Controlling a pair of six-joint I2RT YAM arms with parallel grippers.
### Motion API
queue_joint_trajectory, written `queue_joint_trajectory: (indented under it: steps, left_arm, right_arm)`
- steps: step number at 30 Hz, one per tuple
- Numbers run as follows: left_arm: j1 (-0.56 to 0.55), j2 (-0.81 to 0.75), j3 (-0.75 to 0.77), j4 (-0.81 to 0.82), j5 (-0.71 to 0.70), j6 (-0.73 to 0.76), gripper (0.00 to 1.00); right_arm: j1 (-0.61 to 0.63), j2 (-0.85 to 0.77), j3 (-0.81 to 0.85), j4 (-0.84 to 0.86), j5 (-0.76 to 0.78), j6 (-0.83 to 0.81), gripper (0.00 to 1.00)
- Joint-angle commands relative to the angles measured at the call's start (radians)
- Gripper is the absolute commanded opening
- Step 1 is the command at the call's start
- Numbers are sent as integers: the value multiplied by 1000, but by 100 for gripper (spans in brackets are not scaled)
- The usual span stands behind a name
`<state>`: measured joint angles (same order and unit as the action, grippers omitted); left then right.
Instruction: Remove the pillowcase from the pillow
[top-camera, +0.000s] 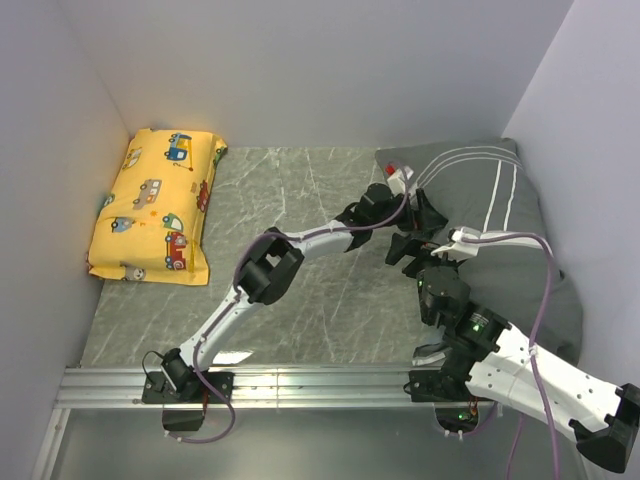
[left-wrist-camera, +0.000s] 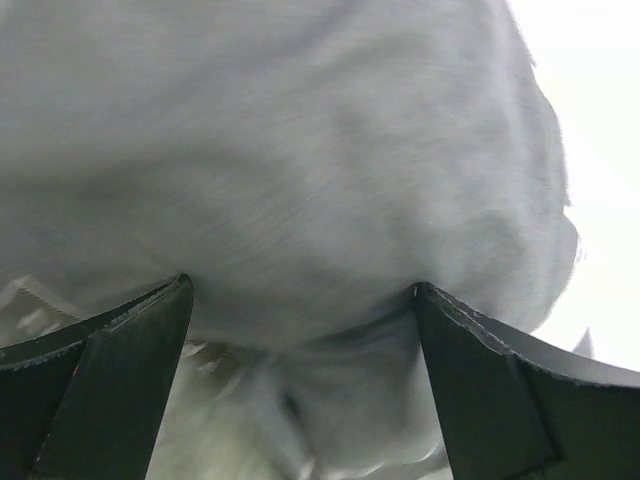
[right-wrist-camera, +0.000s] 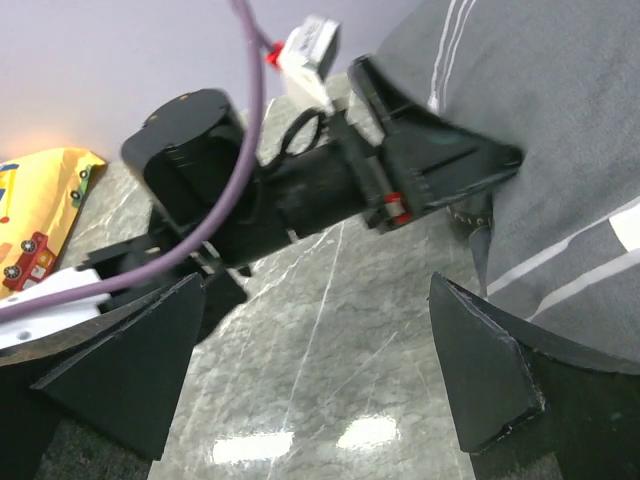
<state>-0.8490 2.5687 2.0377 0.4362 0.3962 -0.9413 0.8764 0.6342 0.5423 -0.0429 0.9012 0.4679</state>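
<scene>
**As the left arm noses into the case, nothing is gripped yet**

While the pillowcase (top-camera: 500, 230) lies at the far right of the table (top-camera: 300, 200), hard against the right wall, its dark striped side faces up and it bulges as if full. The pillow is hidden inside it, and no white filling can be told apart for certain in any view. Reaching across from the left, the left gripper (left-wrist-camera: 302, 287) is pushed into the case's left edge with its fingers spread wide. Pale grey cloth swells between them in its wrist view, but they close on nothing. The right gripper (right-wrist-camera: 318, 285) hovers just beside that same edge, on the near side, over bare table. Its fingers are also wide apart and empty, with striped fabric close to its right finger. The yellow pillow (top-camera: 155, 205) sits well apart at the far left and plays no part.

My reading is that this is the opening step: finding the mouth of the case and getting a hold, with none of the stripping done. Whether the left fingers are inside the opening or only pressing on the outside, I cannot tell. The next move calls for one gripper to pinch a single layer of the case at its edge while the other pins or grips the filling, so a pull slides cloth off, not the whole bundle across the table
</scene>
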Motion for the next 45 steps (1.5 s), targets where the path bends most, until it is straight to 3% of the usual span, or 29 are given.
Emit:
queue_joint_trajectory:
  steps: [1, 3, 5, 6, 7, 10, 12, 16, 18, 21, 25, 30, 33, 39, 45]
  left_arm:
    - [-18, 50, 139, 27, 56, -30, 99]
    - [-21, 70, 179, 26, 44, -45, 99]
    - [-22, 90, 193, 33, 36, -60, 87]
    - [-21, 90, 188, 35, 35, -60, 75]
    - [-19, 71, 156, 35, 21, -54, 49]
    - [-4, -19, 22, 47, -25, -28, 0]
    - [27, -89, -100, 136, -43, -42, 0]
    - [91, -385, -541, 275, -129, -48, 0]
    - [110, -499, -678, 309, -198, -18, 0]
    - [110, -741, -879, 280, -278, 38, 0]
    - [74, -933, -1100, 216, -385, 65, 0]
    - [-1, -1077, -1177, 47, -574, 73, 0]
    - [-57, -1188, -1168, -85, -750, 99, 0]
    - [-88, -1304, -1139, -192, -872, 104, 0]
    - [-156, -1453, -1085, -237, -959, 173, 0]
  right_arm:
    - [-4, -28, -25, 40, 48, 9, 100]
    - [-5, -28, -28, 41, 50, 8, 100]
    - [-5, -21, -27, 40, 54, 11, 100]
    - [-4, -13, -24, 41, 62, 14, 100]
    - [-4, -11, -22, 41, 67, 15, 100]
    - [-4, -8, -22, 41, 71, 18, 100]
    - [-5, -13, -24, 41, 68, 20, 100]
    - [-13, -10, -21, 38, 62, 23, 100]
    - [-16, 2, -15, 28, 64, 28, 100]
    - [-24, 37, 4, 18, 48, 31, 100]
    - [-27, 88, 44, -12, 15, 20, 100]
    - [-24, 104, 91, 18, -264, -116, 96]
    - [9, 131, 180, -66, -308, -162, 95]
    - [182, 197, 369, -250, -245, -209, 96]
    - [323, 292, 495, -383, -49, -181, 96]
